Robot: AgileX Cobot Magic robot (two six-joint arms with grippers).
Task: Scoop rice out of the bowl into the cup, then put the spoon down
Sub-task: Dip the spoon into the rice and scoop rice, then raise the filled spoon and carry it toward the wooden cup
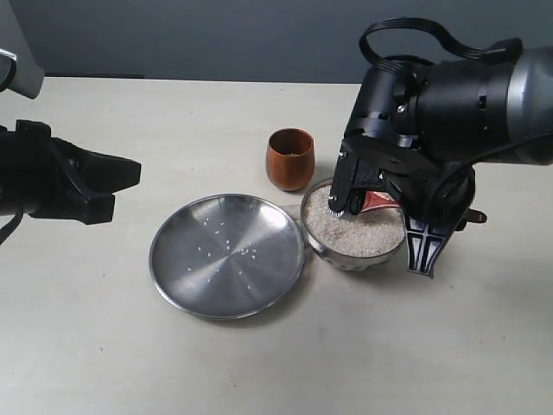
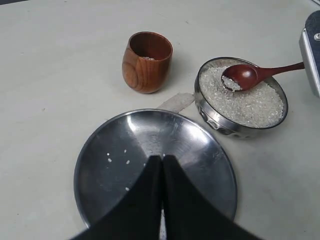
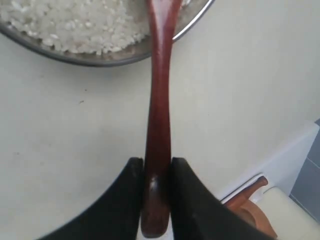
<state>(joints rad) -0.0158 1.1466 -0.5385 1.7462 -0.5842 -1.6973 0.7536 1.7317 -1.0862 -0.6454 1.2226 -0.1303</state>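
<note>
The steel bowl [image 2: 210, 107] holds a heap of white rice [image 2: 250, 102]; it stands right of the flat plate. The wooden spoon [image 2: 242, 76] has its head down in the rice, with some grains in it, and its handle [image 3: 159, 100] runs out over the bowl's rim. My right gripper [image 3: 157, 167] is shut on the handle's end; in the exterior view it hangs just right of the bowl [image 1: 321, 238]. The wooden cup [image 2: 146, 61] stands upright just behind the bowl, with a few grains inside. My left gripper [image 2: 163, 159] is shut and empty, held off to the left [image 1: 121, 177].
A wide flat steel plate [image 1: 186, 259] with several stray grains lies left of the bowl, under my left gripper's fingertips in the left wrist view. A small greyish patch shows on the table between cup and bowl.
</note>
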